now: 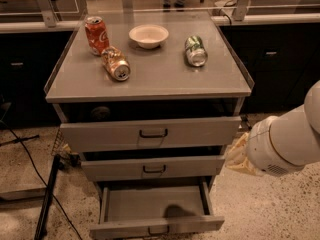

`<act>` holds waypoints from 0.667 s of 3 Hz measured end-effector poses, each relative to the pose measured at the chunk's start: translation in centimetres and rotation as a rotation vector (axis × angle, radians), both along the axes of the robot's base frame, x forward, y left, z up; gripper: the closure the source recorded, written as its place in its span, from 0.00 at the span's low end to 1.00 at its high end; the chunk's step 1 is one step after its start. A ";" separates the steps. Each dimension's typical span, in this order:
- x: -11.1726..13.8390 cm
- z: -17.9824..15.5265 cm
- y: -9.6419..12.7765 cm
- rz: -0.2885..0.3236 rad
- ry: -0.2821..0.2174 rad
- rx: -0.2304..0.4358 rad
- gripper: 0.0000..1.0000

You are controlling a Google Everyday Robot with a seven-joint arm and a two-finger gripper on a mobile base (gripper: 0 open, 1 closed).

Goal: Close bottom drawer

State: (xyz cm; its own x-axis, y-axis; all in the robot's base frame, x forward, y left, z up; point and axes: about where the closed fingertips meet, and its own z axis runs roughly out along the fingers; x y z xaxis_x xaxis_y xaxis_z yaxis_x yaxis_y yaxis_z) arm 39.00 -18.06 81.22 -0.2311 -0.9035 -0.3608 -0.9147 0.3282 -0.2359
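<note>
Gripper [239, 156] is hanging at right-centre of frame, just off the cabinet's right side, about level w/ the mid drawer [152, 168]. Open or closed: cannot tell. Not touching anything.

Bottom drawer [150, 206] is sitting at bottom centre, pulled out furthest of the three. Its front, w/ small dark handle [158, 230], is nearly running off the lower edge. Top drawer [150, 133] and mid drawer are also sticking out partway.

Risks, judged from here:
- Arm is sitting above and to the side of the target. Coming down and in, it is prob. going to clip the mid drawer's right corner and push the wrong drawer.
- If the push is landing off-centre on the front, the drawer is likely racking on its slides and jamming part-shut.
- Front is lying at the frame edge, so contact is going to be hard to verify.
- A hard shove is risking a shake of the cabinet. Gold can [116, 64] and green can [196, 50], both lying on their sides on top, may roll.
</note>
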 end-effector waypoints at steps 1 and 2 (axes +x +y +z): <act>0.0 0.0 0.0 0.000 0.000 0.000 1.00; -0.6 -3.3 0.3 0.040 0.032 -0.003 1.00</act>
State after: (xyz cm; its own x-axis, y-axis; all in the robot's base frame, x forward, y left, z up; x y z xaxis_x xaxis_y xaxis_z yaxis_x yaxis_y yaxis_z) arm 38.36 -17.73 77.95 -0.2060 -0.9133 -0.3513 -0.9343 0.2903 -0.2069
